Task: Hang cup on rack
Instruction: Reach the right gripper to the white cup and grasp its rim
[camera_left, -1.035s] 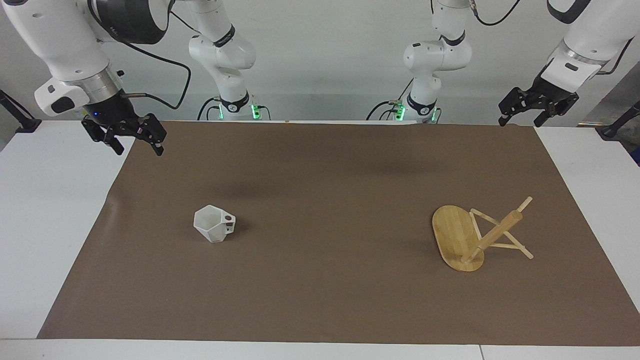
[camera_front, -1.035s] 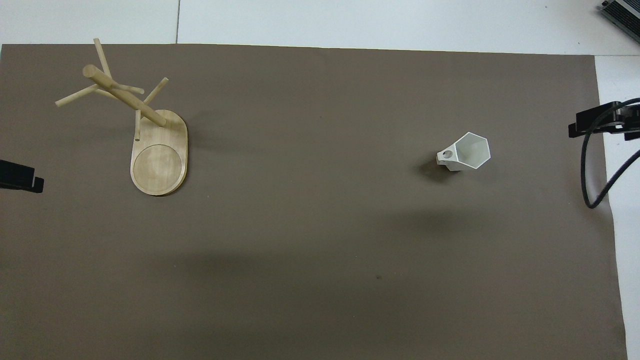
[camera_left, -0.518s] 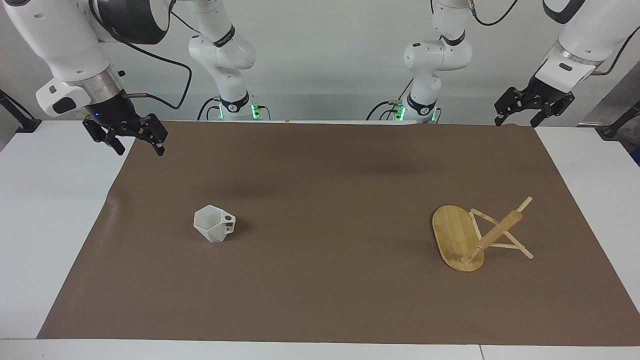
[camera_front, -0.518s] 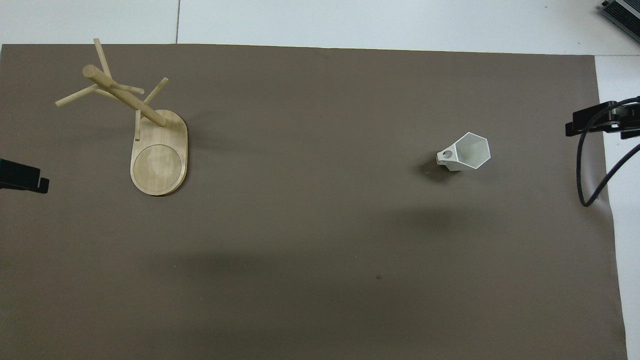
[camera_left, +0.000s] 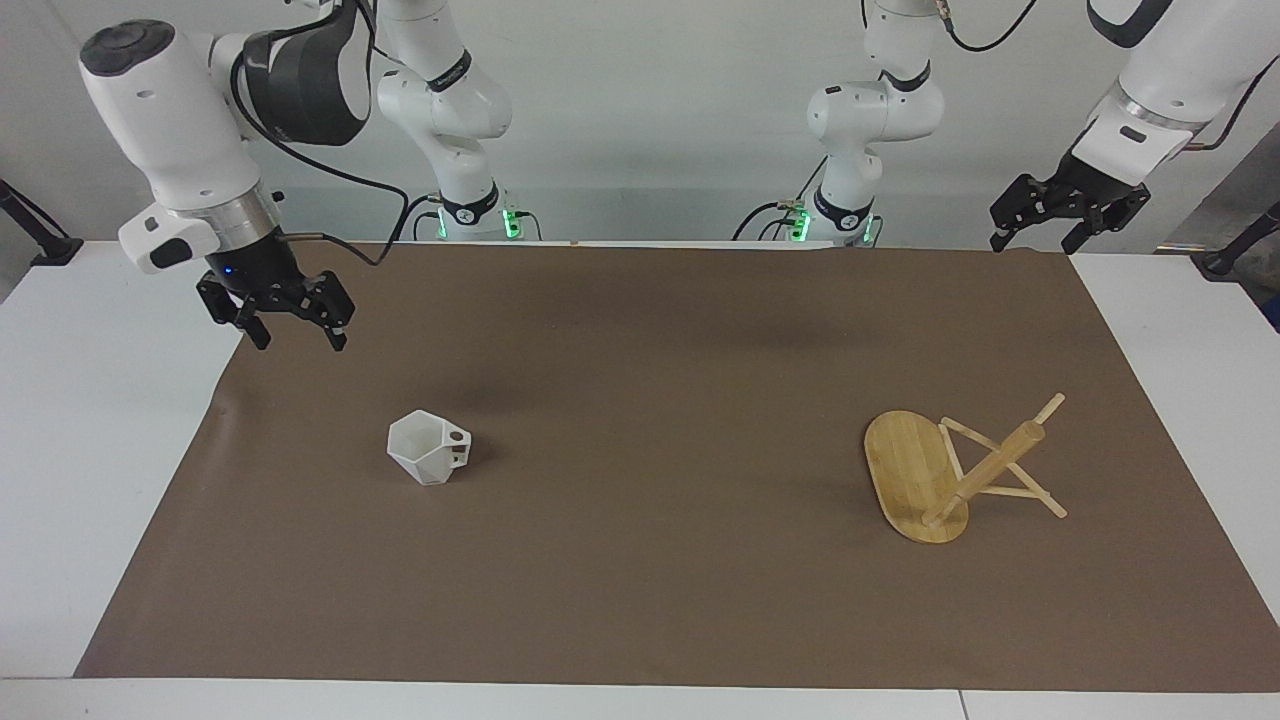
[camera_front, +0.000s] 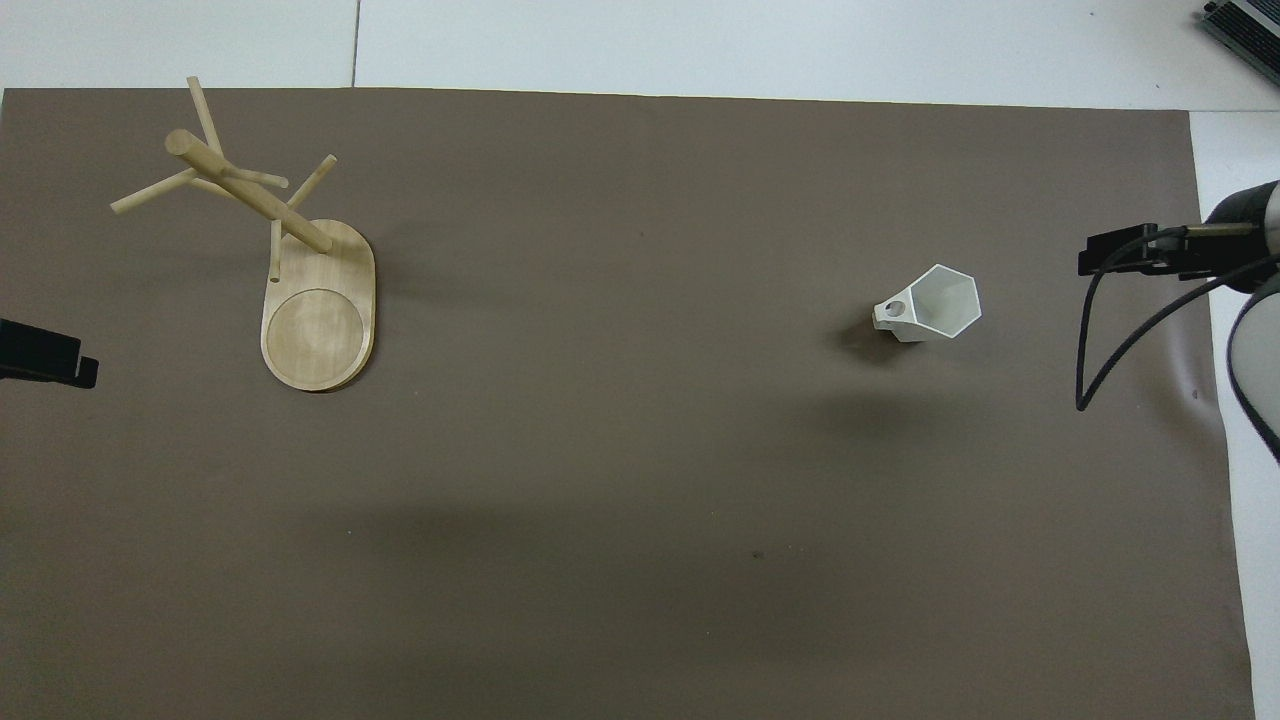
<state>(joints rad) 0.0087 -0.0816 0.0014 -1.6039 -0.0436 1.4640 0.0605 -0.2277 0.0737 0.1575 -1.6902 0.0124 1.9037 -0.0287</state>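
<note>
Brown mat (camera_left: 640, 560) is lying bare between white faceted cup (camera_left: 428, 448) and right gripper (camera_left: 290, 335), hovering spread apart and empty over the mat's edge.

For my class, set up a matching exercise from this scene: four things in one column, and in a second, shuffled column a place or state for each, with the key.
Things
1. cup
2. rack
3. right gripper
4. left gripper

Places or states
A. in the air, fingers open, over the edge of the brown mat at the left arm's end
B. upright on the mat, mouth up
C. in the air, fingers open, over the mat's edge at the right arm's end
D. stands on its oval base, nothing on its pegs

Pairs: 1-B, 2-D, 3-C, 4-A
</note>
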